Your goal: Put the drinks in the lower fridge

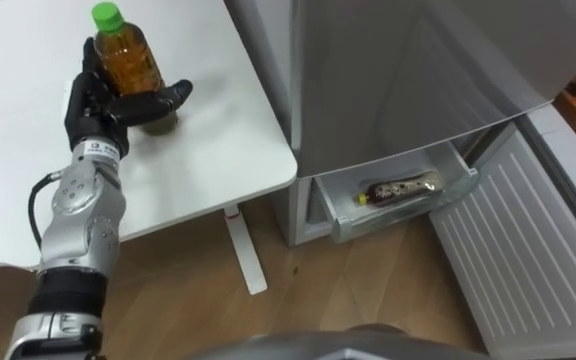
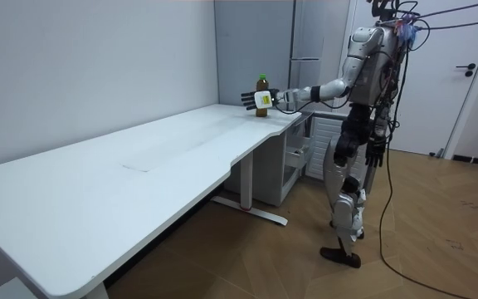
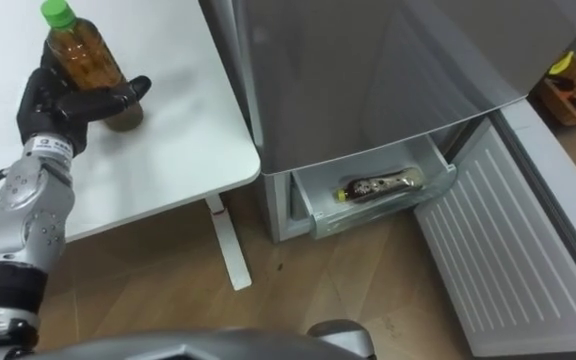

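Grip is what matters at this step: the robot's left hand (image 1: pixel 106 100) is still open around the green-capped drink bottle (image 1: pixel 128 55) low on its body, thumb across the front. The bottle stands near the corner of the white table (image 1: pixel 208 150). Its base rests on the top. I'd say the lift should go straight up, keeping the bottle upright. It should then swing wide of the table edge before dropping towards the fridge (image 1: pixel 418 60), since the drawer sits low and well apart from the hand. The robot will likely need to bend or step closer. The lower door (image 1: pixel 528 250) hangs open, and the drawer (image 1: pixel 398 218) is pulled out beneath the steel front. One dark bottle (image 1: pixel 400 188) lies on its side in the drawer, along its length. There looks to be room behind it for a second one laid the same way.
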You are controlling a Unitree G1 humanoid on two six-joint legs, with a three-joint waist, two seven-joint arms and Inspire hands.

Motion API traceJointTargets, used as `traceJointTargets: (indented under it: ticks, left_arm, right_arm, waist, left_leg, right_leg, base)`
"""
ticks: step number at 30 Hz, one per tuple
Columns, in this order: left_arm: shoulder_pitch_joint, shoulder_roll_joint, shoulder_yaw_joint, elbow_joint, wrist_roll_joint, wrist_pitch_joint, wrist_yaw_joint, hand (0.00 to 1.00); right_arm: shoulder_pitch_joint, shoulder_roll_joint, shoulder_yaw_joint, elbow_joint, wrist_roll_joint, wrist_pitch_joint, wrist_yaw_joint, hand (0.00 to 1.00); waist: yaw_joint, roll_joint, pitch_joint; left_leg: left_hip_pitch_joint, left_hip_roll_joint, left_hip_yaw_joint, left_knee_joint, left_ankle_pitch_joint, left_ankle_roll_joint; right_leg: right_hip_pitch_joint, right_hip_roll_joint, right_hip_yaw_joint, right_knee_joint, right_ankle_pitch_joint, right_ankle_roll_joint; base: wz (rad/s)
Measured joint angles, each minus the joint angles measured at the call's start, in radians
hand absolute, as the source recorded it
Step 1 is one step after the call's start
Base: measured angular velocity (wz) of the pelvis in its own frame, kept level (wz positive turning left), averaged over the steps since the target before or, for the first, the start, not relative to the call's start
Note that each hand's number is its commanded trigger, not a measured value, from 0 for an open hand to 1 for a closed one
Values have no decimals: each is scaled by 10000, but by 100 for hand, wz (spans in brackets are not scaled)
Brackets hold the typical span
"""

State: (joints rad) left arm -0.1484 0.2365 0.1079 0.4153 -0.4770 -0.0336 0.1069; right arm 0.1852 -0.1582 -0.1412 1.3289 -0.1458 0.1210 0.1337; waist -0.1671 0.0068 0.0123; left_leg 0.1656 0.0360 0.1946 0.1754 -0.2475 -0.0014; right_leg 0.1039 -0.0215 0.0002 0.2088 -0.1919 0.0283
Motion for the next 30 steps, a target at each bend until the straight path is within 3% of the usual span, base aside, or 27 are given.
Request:
traceJointTargets:
  ticks: [3,7,16,17,18,19,30]
  left_arm:
    - [-132,185,98,255,-18,0,95,0]
    - [-135,206,123,313,-15,0,200,0]
    - [-191,248,195,319,-15,0,426,0]
    - [-206,265,195,319,-15,0,430,4]
    - [-250,278,200,319,-15,0,457,42]
    - [-297,279,200,320,-15,0,533,100]
    - [-644,288,239,332,-339,1,627,100]
  right_arm:
    - [13,-32,1,12,-2,3,1,0]
    - [-6,-89,-2,19,-154,-2,15,0]
    - [-67,-90,-2,-12,-175,-107,9,0]
    - [-68,-90,-3,-15,-175,-107,8,0]
    - [-67,-90,-2,-15,-175,-107,9,0]
    - [-66,-89,-2,-15,-176,-108,9,0]
    - [-77,-106,5,-90,-171,-142,-13,0]
  waist:
    - [-16,124,5]
    - [-14,264,-14]
    - [-13,104,46]
    - [-13,97,43]
    - [-11,88,38]
    - [-6,82,34]
    - [63,31,-31]
  left_leg:
    - [18,36,22,-29,-4,-8]
    - [38,38,17,-59,8,-27]
    - [28,30,3,-13,11,-27]
    - [29,30,-2,-19,11,-28]
    - [28,30,-13,-25,11,-27]
    - [29,29,-22,-30,11,-28]
    - [-108,34,-38,82,11,-28]
  right_leg:
    - [-29,47,70,25,8,-13]
    - [-36,66,133,31,9,-16]
    - [-28,77,262,4,8,-18]
    - [-28,80,266,-11,9,-19]
    - [-25,83,271,-31,12,-24]
    - [-21,84,272,-33,12,-24]
    - [-177,84,293,-26,25,-43]
  base:
    - [-6]
    - [-2]
    - [0]
    - [0]
    - [0]
    - [0]
    - [0]
